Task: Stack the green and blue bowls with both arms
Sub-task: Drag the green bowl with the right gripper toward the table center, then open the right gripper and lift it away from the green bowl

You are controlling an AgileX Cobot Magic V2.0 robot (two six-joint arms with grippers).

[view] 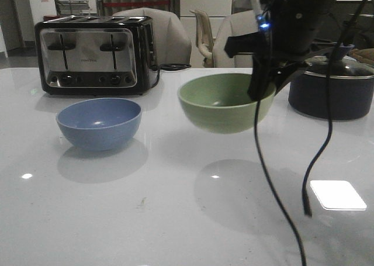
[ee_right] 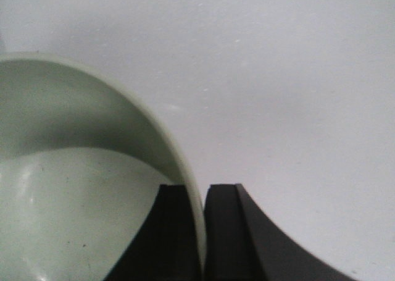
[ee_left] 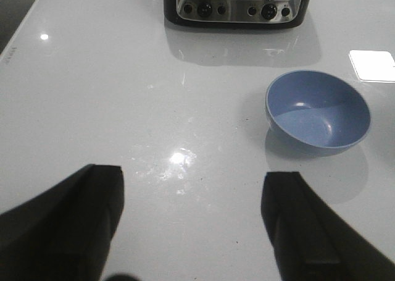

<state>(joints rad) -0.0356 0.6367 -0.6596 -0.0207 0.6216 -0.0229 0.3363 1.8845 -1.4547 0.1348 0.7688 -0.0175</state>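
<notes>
The green bowl hangs above the table at centre right, its shadow on the table below. My right gripper is shut on its right rim, one finger inside and one outside; the rim shows pinched between the fingers in the right wrist view. The blue bowl sits upright and empty on the table at the left; it also shows in the left wrist view. My left gripper is open and empty above bare table, short of the blue bowl. The left gripper does not show in the front view.
A black and steel toaster stands at the back left, behind the blue bowl. A dark navy lidded pot stands at the back right behind the right arm. Black cables hang from the right arm. Chairs stand beyond the table's far edge.
</notes>
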